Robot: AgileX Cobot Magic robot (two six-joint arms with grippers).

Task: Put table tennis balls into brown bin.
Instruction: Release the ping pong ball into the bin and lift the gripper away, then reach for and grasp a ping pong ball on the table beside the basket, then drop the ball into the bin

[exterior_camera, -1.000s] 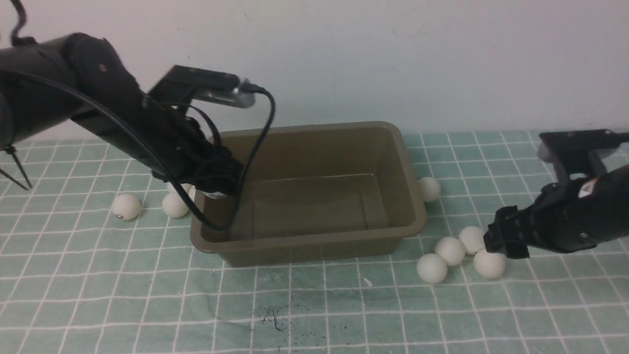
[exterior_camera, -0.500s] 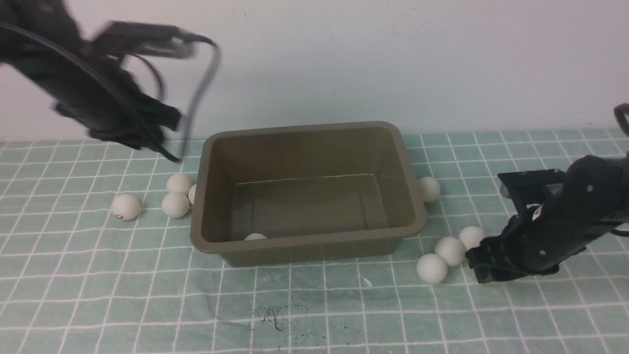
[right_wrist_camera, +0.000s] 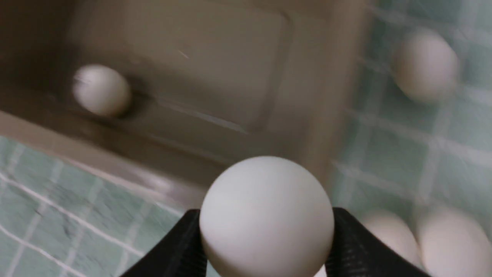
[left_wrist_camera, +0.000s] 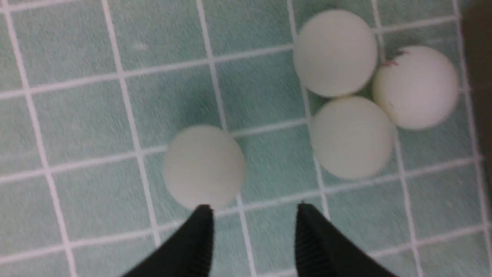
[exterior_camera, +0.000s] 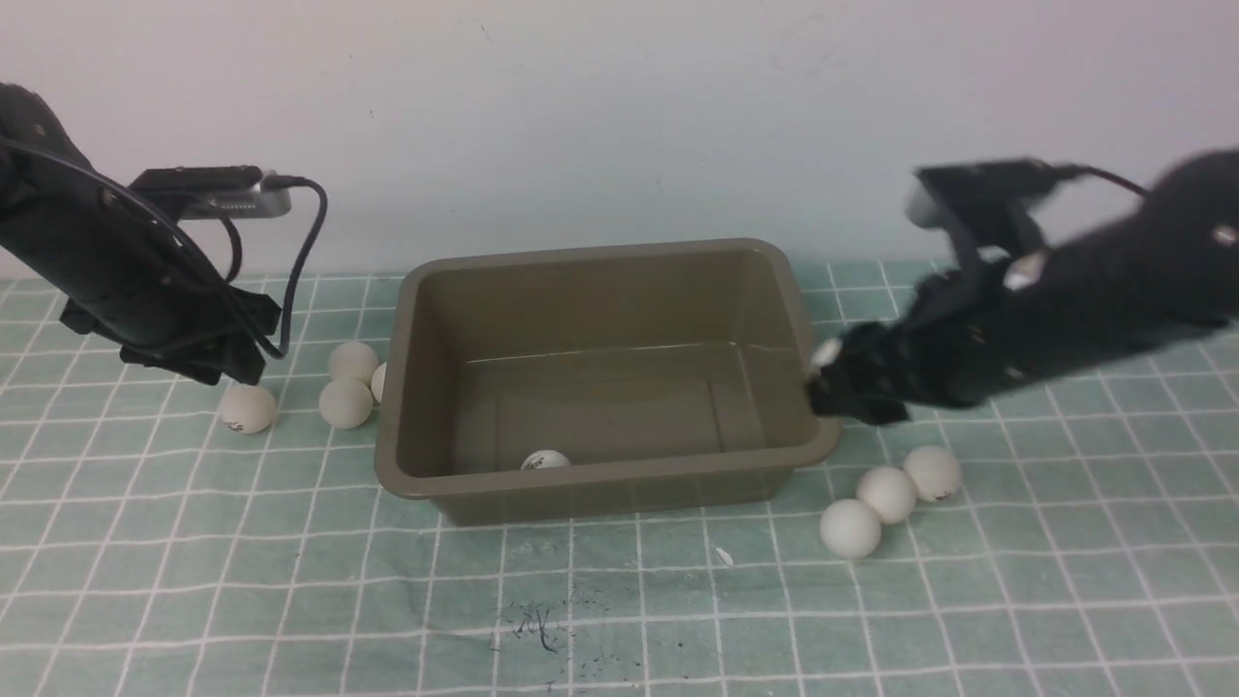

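Your right gripper (right_wrist_camera: pixel 265 215) clamps a small matte white ball (right_wrist_camera: pixel 265 200) over the rim of the olive-brown rectangular plastic tub (exterior_camera: pixel 592 254); your left gripper (left_wrist_camera: pixel 253 209) hangs parted, empty.

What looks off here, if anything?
Only the mat: dark scribbly marks and a small white fleck in front of the brown bin, like dirt or wear. Bin is upright and looks intact.

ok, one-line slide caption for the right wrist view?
Right end effector grips a table tennis ball at the brown bin rim; one ball lies inside.
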